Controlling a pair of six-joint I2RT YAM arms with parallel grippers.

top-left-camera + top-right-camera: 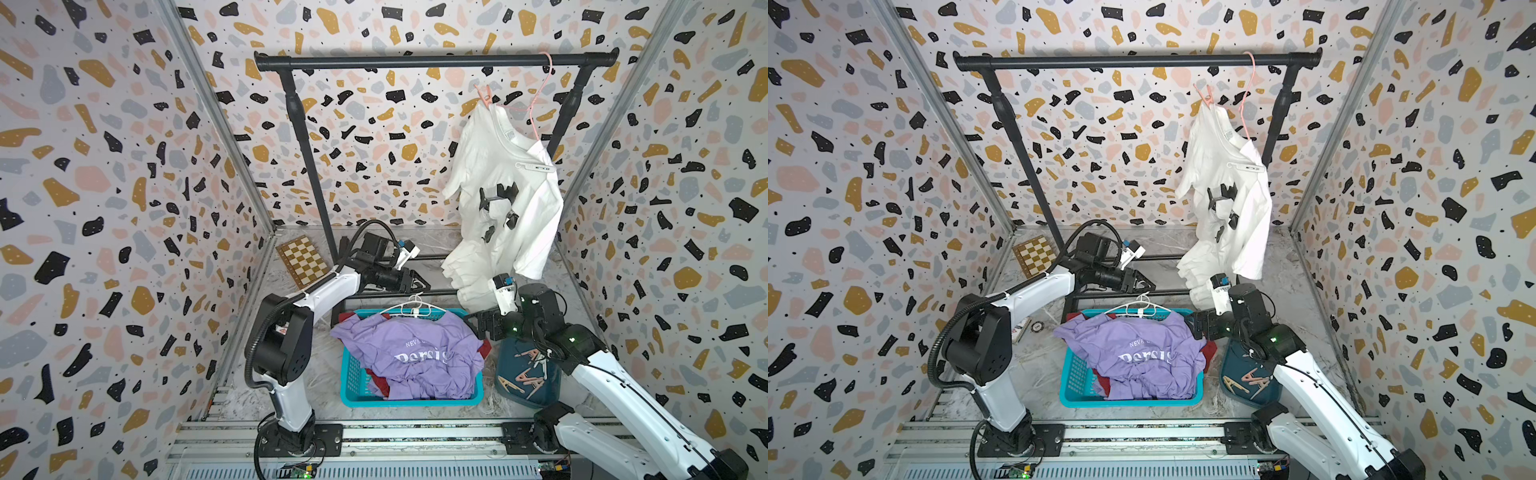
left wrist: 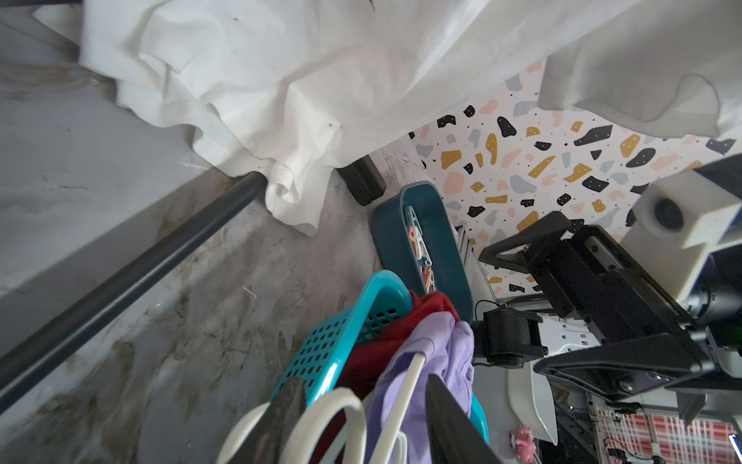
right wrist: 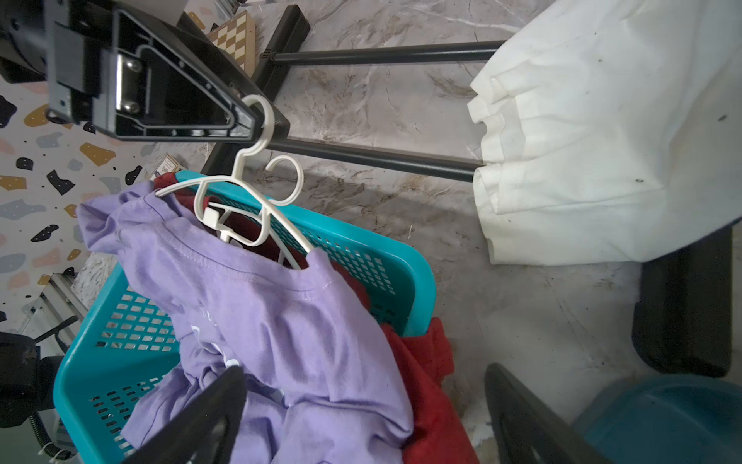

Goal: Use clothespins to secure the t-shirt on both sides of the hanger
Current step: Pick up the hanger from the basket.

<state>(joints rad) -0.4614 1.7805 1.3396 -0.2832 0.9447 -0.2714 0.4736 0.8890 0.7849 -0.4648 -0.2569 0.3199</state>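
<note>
pegs: we count a loose handful of clothespins (image 1: 528,372) lying criss-cross in the dark teal tray (image 2: 389,241). The right arm partly covers the tray, which sits just beside the turquoise basket (image 1: 347,386). One pink peg (image 1: 484,96) is already clipped where the white tee (image 1: 511,199) meets the pink hanger (image 1: 530,109) on the rail.

other shoulder: there's a pale clip-shaped thing (image 1: 536,167) on it, too small for us to call.

left gripper (image 1: 420,285): jaws partway apart, astride the hook of the white hanger (image 3: 240,162) that carries the purple tee (image 1: 415,353) in the basket. We can't tell if it's actually pinching.

right gripper (image 3: 363,368): spread wide, empty, hovering above the purple tee, near the tray.

how the pegs handle (our guess): light, stiff, slick plastic with a spring. We'd take one by the tail ends so the squeeze opens the mouth; a mid-body grip would do nothing. They overlap, so singling one out looks fiddly.

fabric: soft and floppy, so we'd bite the peg over cloth and hanger wire together.
</note>
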